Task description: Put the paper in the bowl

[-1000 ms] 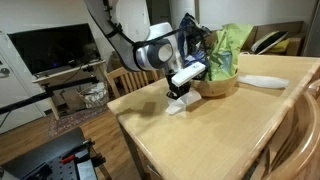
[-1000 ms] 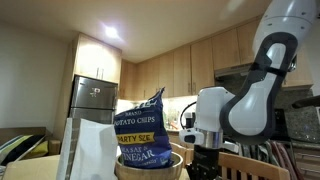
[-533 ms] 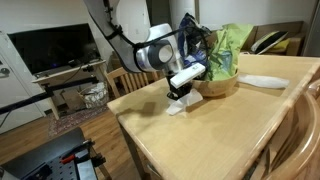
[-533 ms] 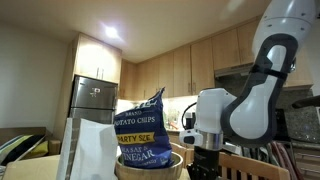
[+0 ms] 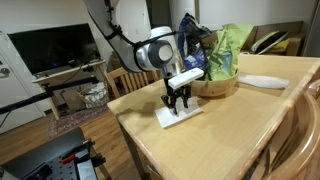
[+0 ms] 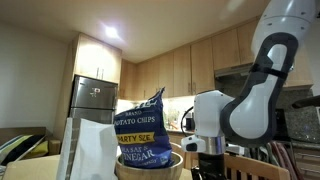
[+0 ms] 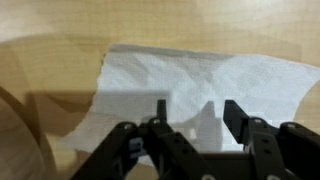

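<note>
The white paper (image 5: 178, 116) lies spread flat on the wooden table (image 5: 230, 140), just in front of the wooden bowl (image 5: 218, 86). My gripper (image 5: 179, 98) hangs directly above the paper, open, with its fingertips just over the sheet. In the wrist view the paper (image 7: 200, 75) fills the middle, and a small raised crease stands between the two black fingers (image 7: 236, 115) of the gripper (image 7: 197, 115). Nothing is gripped. The bowl (image 6: 150, 166) holds a blue chips bag (image 6: 140, 125) and a green bag (image 5: 228, 50).
A flat white paper towel or cloth (image 5: 262, 81) lies on the table beyond the bowl. A wooden chair (image 5: 130, 80) stands at the table's far edge behind the arm. A TV (image 5: 55, 48) is on the left. The table edge (image 5: 135, 130) runs close to the paper.
The jaws have opened. The paper, bunched up under the gripper before, now lies spread flat on the table. The gripper has shifted slightly toward the table edge.
</note>
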You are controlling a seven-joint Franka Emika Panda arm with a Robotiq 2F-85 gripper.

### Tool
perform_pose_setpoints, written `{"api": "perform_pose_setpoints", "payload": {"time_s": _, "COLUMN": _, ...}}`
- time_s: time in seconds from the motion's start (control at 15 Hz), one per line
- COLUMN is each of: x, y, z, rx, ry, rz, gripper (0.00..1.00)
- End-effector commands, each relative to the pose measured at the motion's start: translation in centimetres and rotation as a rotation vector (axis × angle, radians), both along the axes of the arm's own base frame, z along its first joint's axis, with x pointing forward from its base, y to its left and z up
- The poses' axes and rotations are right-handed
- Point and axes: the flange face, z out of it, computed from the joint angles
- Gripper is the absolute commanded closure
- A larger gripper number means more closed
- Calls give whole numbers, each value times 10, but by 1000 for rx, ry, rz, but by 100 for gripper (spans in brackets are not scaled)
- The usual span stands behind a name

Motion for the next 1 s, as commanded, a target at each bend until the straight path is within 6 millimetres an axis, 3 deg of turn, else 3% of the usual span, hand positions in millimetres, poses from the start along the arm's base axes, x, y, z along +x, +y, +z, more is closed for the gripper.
{"api": "perform_pose_setpoints", "payload": {"time_s": 0.0, "x": 3, "y": 5, "z": 11, "rx": -51, "ry": 17, "rz": 23, "gripper": 6}}
{"api": "perform_pose_setpoints", "payload": {"time_s": 0.13, "x": 5, "y": 7, "z": 12, "rx": -67, "ry": 29, "rz": 45, "gripper": 0}}
{"api": "perform_pose_setpoints", "payload": {"time_s": 0.4, "x": 11, "y": 12, "z": -3, "rx": -73, "ry": 142, "rz": 127, "gripper": 0}}
{"api": "perform_pose_setpoints", "payload": {"time_s": 0.93, "x": 29, "y": 11, "z": -37, "rx": -119, "ry": 292, "rz": 535, "gripper": 0}}
